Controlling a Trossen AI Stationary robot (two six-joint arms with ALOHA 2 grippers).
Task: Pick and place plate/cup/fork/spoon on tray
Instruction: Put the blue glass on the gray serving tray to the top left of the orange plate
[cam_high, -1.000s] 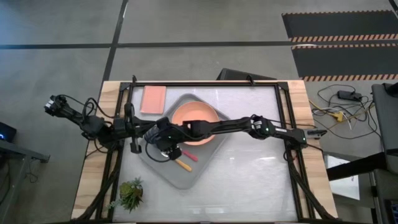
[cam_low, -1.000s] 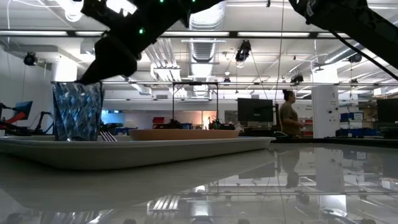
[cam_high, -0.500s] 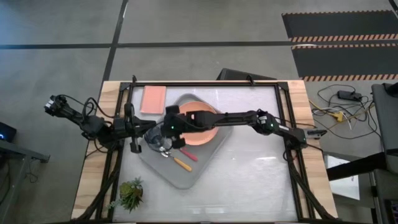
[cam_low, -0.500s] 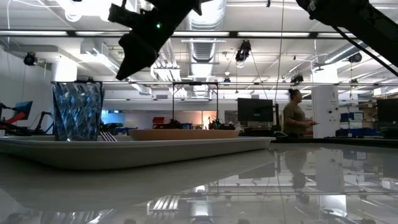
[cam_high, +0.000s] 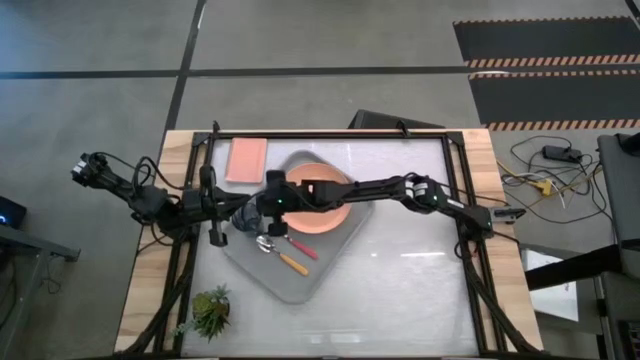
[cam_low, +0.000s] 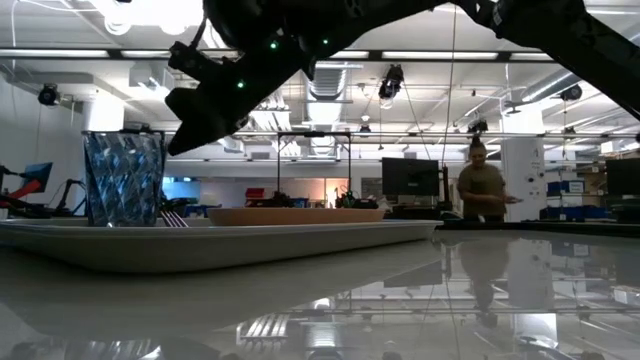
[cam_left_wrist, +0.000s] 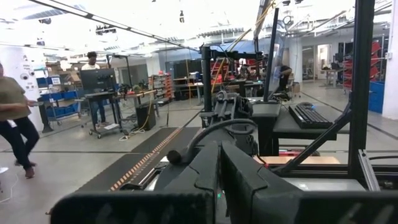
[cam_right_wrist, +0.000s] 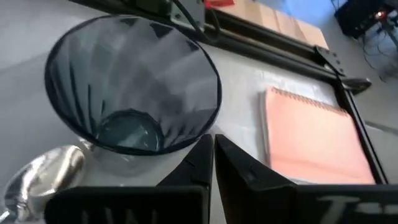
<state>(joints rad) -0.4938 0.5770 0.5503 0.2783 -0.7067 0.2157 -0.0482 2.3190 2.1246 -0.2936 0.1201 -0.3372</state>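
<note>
Here, near edge: a small potted plant (cam_high: 210, 311) stands at the table's near left corner.
Tray (cam_high: 300, 285): left of centre, bearing spoon (cam_high: 282, 256), fork (cam_high: 303, 248), cup (cam_high: 248, 217) and plate (cam_high: 340, 218).
Right gripper (cam_high: 270, 222): over the tray beside the cup, fingers pressed together, empty.
Left gripper (cam_high: 217, 238): at the left edge, jaws closed.
Far left: flat pink rectangle (cam_high: 246, 158).
Writing: none readable.
</note>
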